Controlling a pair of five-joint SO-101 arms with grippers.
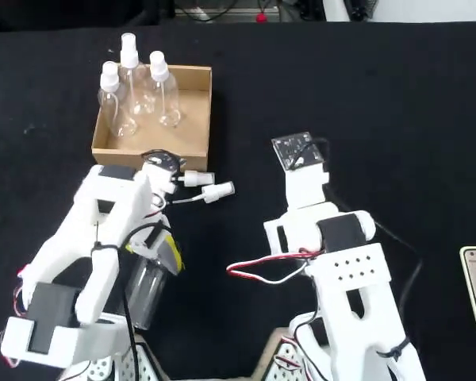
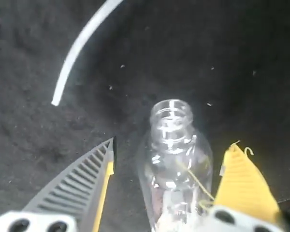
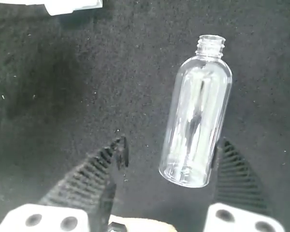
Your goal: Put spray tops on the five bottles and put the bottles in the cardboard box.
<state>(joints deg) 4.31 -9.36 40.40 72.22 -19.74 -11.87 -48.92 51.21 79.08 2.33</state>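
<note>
Left bottle (image 2: pixel 174 188), clear and with its threaded neck bare, sits between the jaws of the left pincer (image 2: pixel 173 142). Those jaws stand apart. The yellow finger (image 2: pixel 241 183) lies against the bottle's side, and there is a visible gap between the bottle and the grey ribbed finger (image 2: pixel 82 188). The bottle's base is toward the pincer's palm and its neck points out past the fingertips. It rests on the table. Beyond the grey fingertip a thin white tube (image 2: pixel 79 48) lies on the black table (image 2: pixel 222 58).

Right bottle (image 3: pixel 198 106), also clear and topless, lies on its side before the right pincer (image 3: pixel 173 141), whose jaws are spread wide. Its base end sits between the 2 dark fingertips (image 3: pixel 237 176), close by 1 finger and well clear of the other. Its neck points away from the pincer. A white piece (image 3: pixel 72 6), cut off by the edge, lies farther out beyond the finger that stands clear.

From above, the left pincer's yellow finger shows beside the left bottle, under the left arm (image 1: pixel 95 238). Out beyond it, 2 loose spray tops (image 1: pixel 216 191) lie side by side on the table, between the pincer and the cardboard box (image 1: pixel 151 152). Inside the box stand 3 capped bottles (image 1: pixel 165 99), upright, each with a white spray top. The right arm (image 1: pixel 345 262) stands beside the left arm, apart from the box.
</note>
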